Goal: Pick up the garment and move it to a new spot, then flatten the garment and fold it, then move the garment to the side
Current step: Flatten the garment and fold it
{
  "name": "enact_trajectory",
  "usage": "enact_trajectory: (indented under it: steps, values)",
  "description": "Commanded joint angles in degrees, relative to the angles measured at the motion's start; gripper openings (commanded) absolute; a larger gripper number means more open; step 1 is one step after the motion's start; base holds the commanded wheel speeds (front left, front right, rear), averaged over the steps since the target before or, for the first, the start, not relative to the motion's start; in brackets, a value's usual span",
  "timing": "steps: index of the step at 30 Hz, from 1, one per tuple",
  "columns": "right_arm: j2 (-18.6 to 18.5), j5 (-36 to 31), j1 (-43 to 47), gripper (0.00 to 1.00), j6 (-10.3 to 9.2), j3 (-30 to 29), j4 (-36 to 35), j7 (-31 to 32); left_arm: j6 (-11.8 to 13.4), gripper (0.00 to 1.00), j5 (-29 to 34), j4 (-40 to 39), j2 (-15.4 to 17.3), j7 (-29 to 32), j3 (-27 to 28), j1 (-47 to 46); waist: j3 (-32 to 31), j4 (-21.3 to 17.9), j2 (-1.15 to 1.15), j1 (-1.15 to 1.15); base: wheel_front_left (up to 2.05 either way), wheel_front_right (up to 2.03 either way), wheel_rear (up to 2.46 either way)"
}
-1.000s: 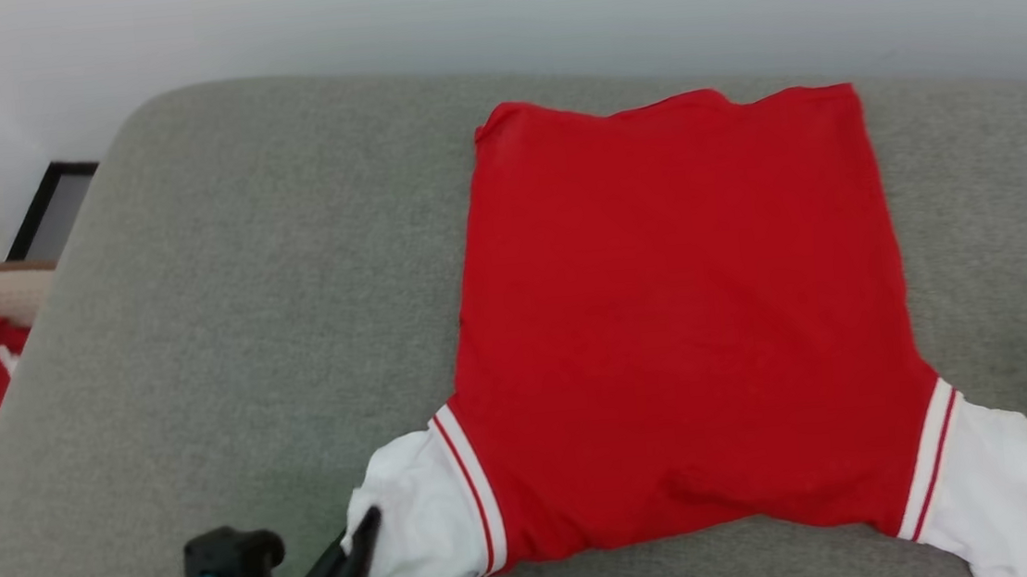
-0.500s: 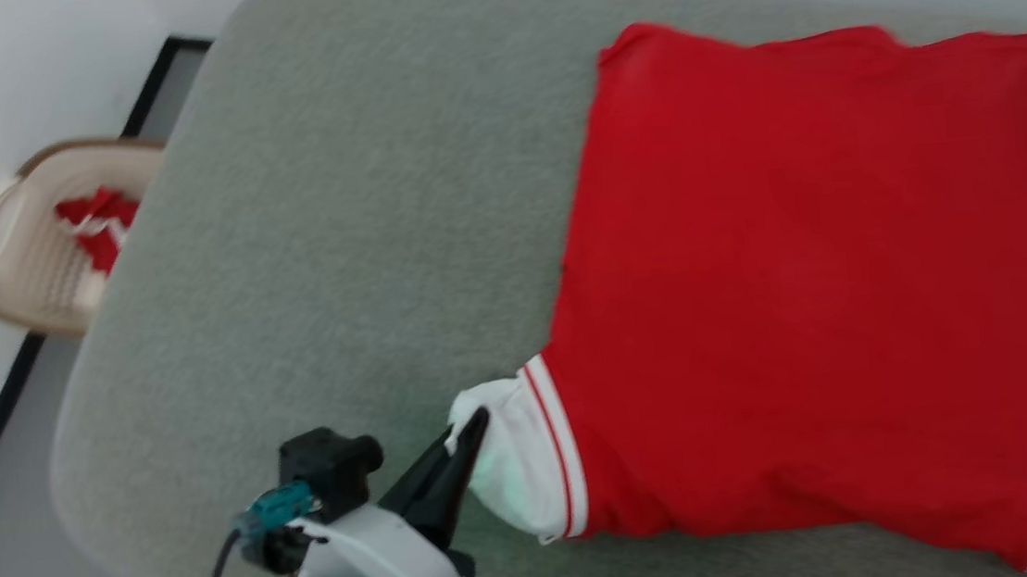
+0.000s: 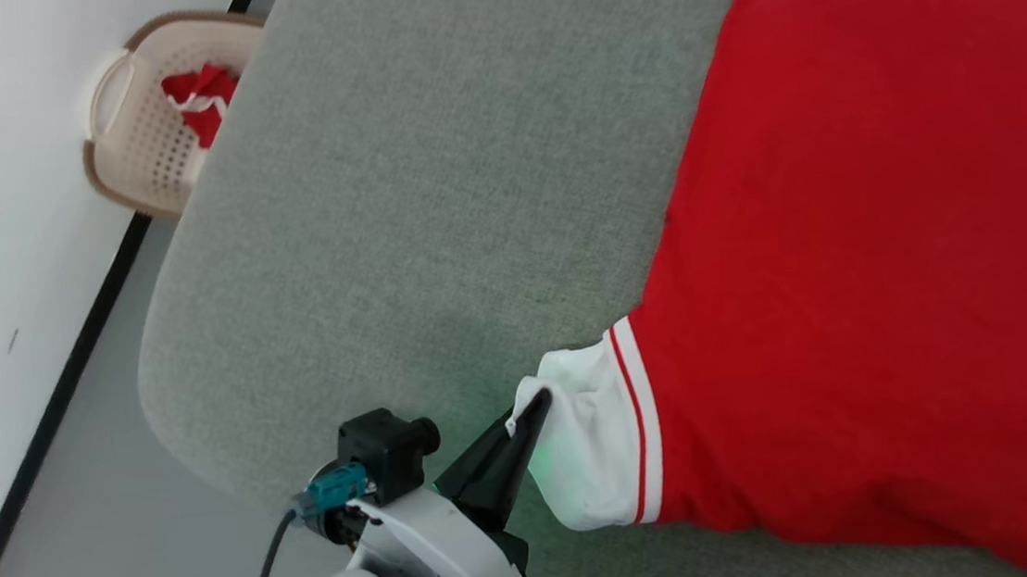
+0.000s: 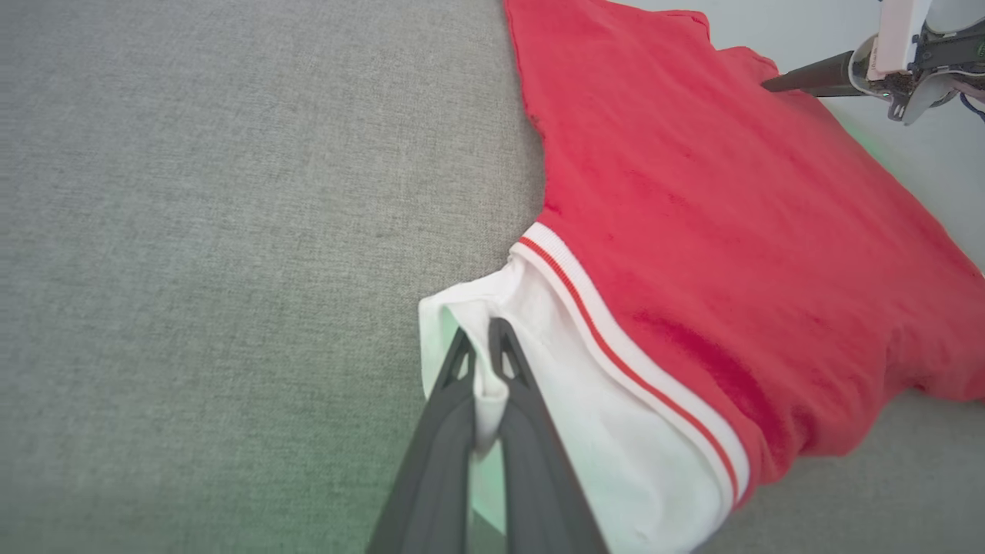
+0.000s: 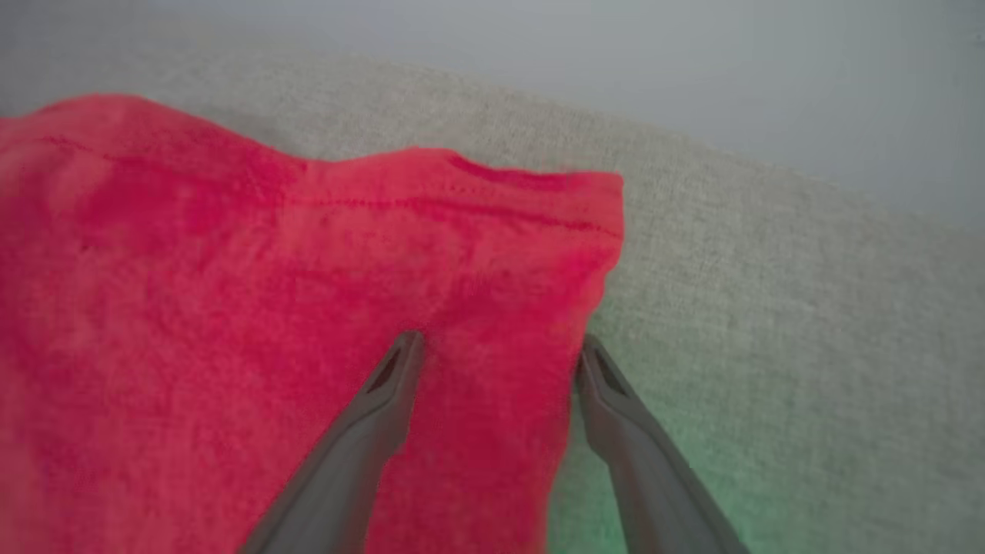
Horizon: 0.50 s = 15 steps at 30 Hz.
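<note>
The red jersey shirt [image 3: 863, 249] lies spread across the grey cushion [image 3: 428, 166], taking up the right half of the head view. At lower centre the left gripper [image 4: 481, 340] has its jaws pinched together on the cuff of the white sleeve [image 4: 585, 400]. The right gripper [image 5: 499, 342], jaws wide apart and holding nothing, straddles the shirt's side edge just short of the hem corner [image 5: 592, 208]. To flatten well, I judge the right should clamp that edge first, then both arms should pull apart evenly and low, so the sleeve unfurls without wrinkling the body.
</note>
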Motion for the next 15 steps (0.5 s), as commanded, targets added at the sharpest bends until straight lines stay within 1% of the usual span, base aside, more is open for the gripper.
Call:
enact_trajectory:
  steps: [1, 6, 10, 11, 12, 15]
  values:
    - [0.35, -1.60, -1.01, 1.00, -0.06, -0.12, 2.79, 0.24, -0.27, 0.00, 0.30, 0.26, -0.22, -0.53, 0.00, -0.29, 2.70, 1.95, 0.00, 0.00, 0.00, 0.00, 0.00]
    - [1.40, -6.04, -3.65, 1.00, -0.09, -1.65, 11.05, 0.74, -0.54, 0.00, 0.17, 0.41, -0.60, -1.32, -0.06, 0.00, 3.51, 2.01, 0.00, 0.00, 0.00, 0.00, 0.00]
    - [1.89, -9.87, -5.47, 1.00, -0.16, -3.54, 17.66, 4.05, -0.97, 0.00, -0.10, 0.62, -0.82, -1.50, -0.09, 0.08, 3.74, 1.89, 0.00, 0.00, 0.00, 0.00, 0.00]
    - [1.79, -10.95, -5.90, 0.42, -0.18, -4.04, 19.25, 5.36, -0.96, 0.00, -0.20, 0.72, -0.84, -1.52, -0.08, 0.02, 3.73, 1.86, 0.00, 0.00, 0.00, 0.00, 0.00]
    - [1.83, -11.79, -6.24, 0.00, -0.27, -4.52, 20.75, 6.72, -1.04, 0.00, -0.26, 0.88, -0.85, -1.56, -0.09, -0.05, 3.71, 1.81, 0.00, 0.00, 0.00, 0.00, 0.00]
    - [1.93, -13.80, -7.85, 0.00, -0.25, -5.98, 22.63, 6.70, -1.58, 0.00, -0.47, 1.43, -1.18, -1.67, -0.15, -0.60, 3.61, 1.72, 0.00, 0.00, 0.00, 0.00, 0.00]
